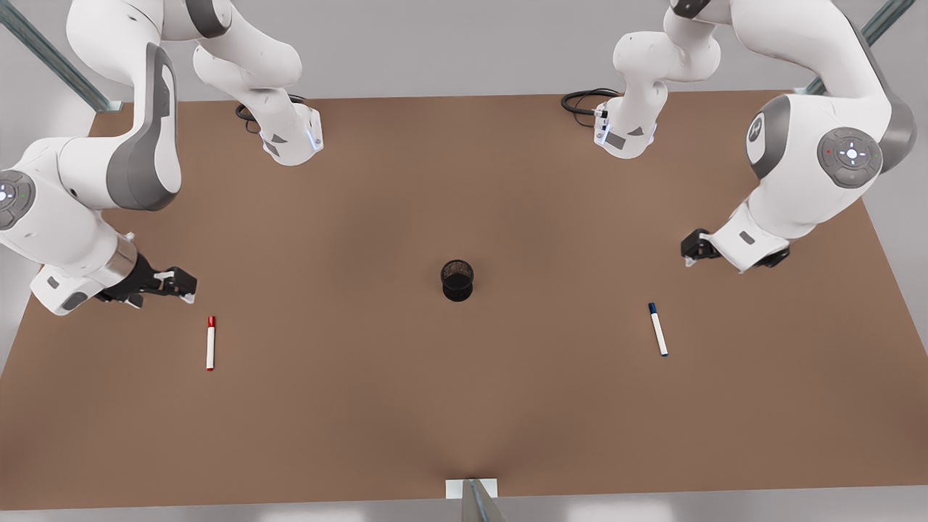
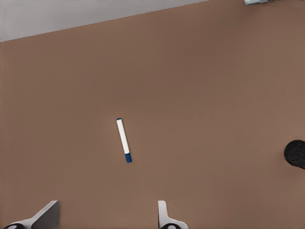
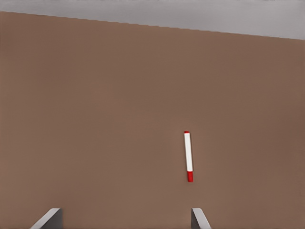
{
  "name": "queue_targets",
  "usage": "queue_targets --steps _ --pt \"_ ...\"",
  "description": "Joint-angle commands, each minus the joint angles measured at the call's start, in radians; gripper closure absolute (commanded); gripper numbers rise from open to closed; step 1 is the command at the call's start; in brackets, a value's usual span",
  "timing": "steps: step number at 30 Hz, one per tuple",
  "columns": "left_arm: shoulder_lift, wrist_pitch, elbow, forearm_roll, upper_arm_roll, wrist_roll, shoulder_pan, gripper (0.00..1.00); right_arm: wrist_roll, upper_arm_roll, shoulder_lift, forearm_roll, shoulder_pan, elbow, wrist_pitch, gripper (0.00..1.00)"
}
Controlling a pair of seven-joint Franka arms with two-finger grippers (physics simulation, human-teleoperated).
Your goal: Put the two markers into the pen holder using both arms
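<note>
My left gripper (image 1: 694, 250), fingers apart, hovers at the front view's right above one blue marker (image 1: 658, 329), my right gripper (image 1: 181, 284), also spread, at the left above one red marker (image 1: 211, 343), one pen holder (image 1: 457, 280) mid-table (image 1: 464, 406).

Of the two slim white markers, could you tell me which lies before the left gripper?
The blue-capped white marker, on the front view's right; the red-capped white marker lies opposite.

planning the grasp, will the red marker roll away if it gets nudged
The slim white-barrelled marker with red cap and end looks round and lies flat on the brown table, so a sideways nudge would probably roll it. It looks rigid and likely light.
</note>
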Motion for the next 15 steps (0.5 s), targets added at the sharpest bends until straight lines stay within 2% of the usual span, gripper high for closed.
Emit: queue_targets --steps 1,5,8,15 --pt "0.0 0.043 -0.001 0.009 0.0 0.055 0.0 0.0 -0.052 0.0 -0.001 0.001 -0.001 0.0 0.023 0.0" --pt "0.038 0.046 -0.003 0.008 0.003 0.041 0.001 0.0 -0.051 0.0 -0.001 0.001 -0.001 0.0 0.023 0.0" --pt "0.104 0.119 -0.012 -0.006 0.006 -0.093 0.012 0.0 -0.041 -0.002 0.028 0.002 -0.002 -0.001 0.038 0.0" --pt "0.232 0.514 -0.199 -0.008 0.007 -0.281 0.067 0.0 -0.052 0.002 0.33 0.007 -0.034 -0.003 0.356 0.0"
